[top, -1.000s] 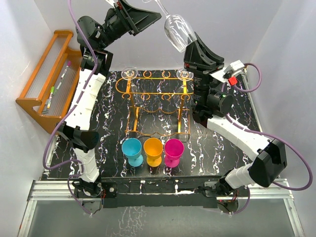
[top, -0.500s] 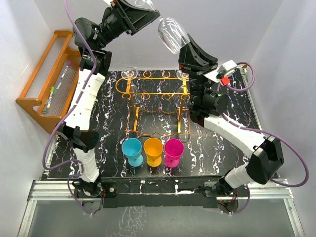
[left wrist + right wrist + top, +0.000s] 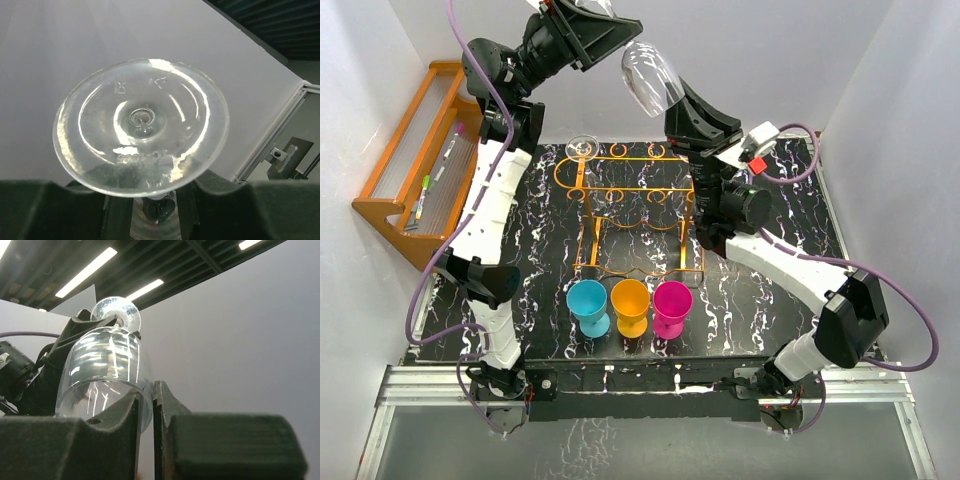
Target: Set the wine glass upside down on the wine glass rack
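Right-hand hold of the wine glass (image 3: 648,78) high above the counter (image 3: 760,290), well apart from the wine glass rack (image 3: 638,158) below it; the glass is tilted, foot toward the upper left, mouth toward the lower right, so it is already close to inverted. The left end effector (image 3: 150,202) is closing around the stem just under the foot, the round foot filling its wrist view; the right end effector (image 3: 146,405) pinches the bowl wall at the rim, one finger (image 3: 120,440) on the bowl side and the other on the far side of the rim. One grip with a second about to close suggests a handover or regrasp, probably to free the stem for sliding into an open ring slot; which arm will carry on cannot be told. Left arm: raised steeply from its base, wrist bent toward centre. Right arm: elbow low near the counter's right side, forearm climbing, wrist pointing up and inward. A second glass (image 3: 582,146) hangs at the rack's left end; the neighbouring slots appear free.
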Motion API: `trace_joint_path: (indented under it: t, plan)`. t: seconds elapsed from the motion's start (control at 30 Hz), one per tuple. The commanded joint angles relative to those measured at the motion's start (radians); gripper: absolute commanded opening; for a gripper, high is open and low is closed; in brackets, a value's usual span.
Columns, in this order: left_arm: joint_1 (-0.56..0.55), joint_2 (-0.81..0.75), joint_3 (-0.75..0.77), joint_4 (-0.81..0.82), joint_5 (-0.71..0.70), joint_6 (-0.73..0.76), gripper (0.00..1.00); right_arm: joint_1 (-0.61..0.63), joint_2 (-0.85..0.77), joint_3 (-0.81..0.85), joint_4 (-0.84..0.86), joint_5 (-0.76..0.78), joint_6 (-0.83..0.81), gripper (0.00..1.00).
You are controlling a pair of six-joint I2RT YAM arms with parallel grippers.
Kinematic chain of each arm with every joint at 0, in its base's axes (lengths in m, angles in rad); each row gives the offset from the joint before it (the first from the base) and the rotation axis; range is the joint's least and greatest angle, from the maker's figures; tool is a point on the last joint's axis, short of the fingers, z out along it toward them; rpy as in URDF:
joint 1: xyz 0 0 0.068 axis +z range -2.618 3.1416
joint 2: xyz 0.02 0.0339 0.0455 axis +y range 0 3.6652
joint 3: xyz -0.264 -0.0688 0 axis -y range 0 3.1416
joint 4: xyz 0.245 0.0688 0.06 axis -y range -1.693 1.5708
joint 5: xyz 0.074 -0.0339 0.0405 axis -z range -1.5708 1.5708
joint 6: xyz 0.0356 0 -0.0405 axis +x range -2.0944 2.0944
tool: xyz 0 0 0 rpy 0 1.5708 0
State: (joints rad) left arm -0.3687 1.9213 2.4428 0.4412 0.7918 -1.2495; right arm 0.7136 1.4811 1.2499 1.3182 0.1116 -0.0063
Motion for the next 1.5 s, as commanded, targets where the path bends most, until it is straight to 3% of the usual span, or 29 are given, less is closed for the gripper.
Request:
trace_joint_path:
  t: [0.0, 0.07, 0.13, 0.17, 0.53, 0.9, 1.13, 1.2, 1.3, 1.47]
  plan:
    - [-0.01, -0.039, 0.032, 0.043, 0.025, -0.002, 0.35, 0.025, 0.018, 0.047, -0.01, -0.045, -0.037, 0.08]
    - [-0.01, -0.044, 0.028, 0.042, 0.031, 0.009, 0.33, 0.031, 0.023, 0.051, 0.003, -0.034, -0.053, 0.08]
    - [-0.01, -0.049, 0.026, 0.045, 0.04, 0.026, 0.07, 0.038, 0.028, 0.057, 0.011, -0.023, -0.074, 0.08]
    - [-0.01, -0.051, 0.026, 0.035, 0.041, 0.035, 0.0, 0.044, 0.029, 0.058, 0.012, -0.023, -0.089, 0.08]
    - [-0.03, -0.054, 0.073, -0.044, 0.02, 0.136, 0.0, 0.107, 0.052, 0.111, -0.13, -0.124, -0.205, 0.08]
    - [-0.048, -0.068, 0.107, -0.079, 0.003, 0.199, 0.0, 0.215, 0.089, 0.135, -0.162, -0.136, -0.415, 0.08]
    - [-0.053, -0.083, 0.093, -0.096, 0.008, 0.224, 0.0, 0.235, 0.093, 0.13, -0.112, -0.113, -0.422, 0.18]
    - [-0.053, -0.086, 0.089, -0.096, 0.021, 0.231, 0.0, 0.24, 0.093, 0.123, -0.09, -0.094, -0.436, 0.08]
    - [-0.053, -0.095, 0.091, -0.115, 0.027, 0.244, 0.0, 0.248, 0.094, 0.103, -0.011, 0.005, -0.46, 0.08]
    - [-0.053, -0.105, 0.095, -0.122, 0.035, 0.253, 0.25, 0.249, 0.09, 0.073, 0.107, 0.101, -0.51, 0.08]
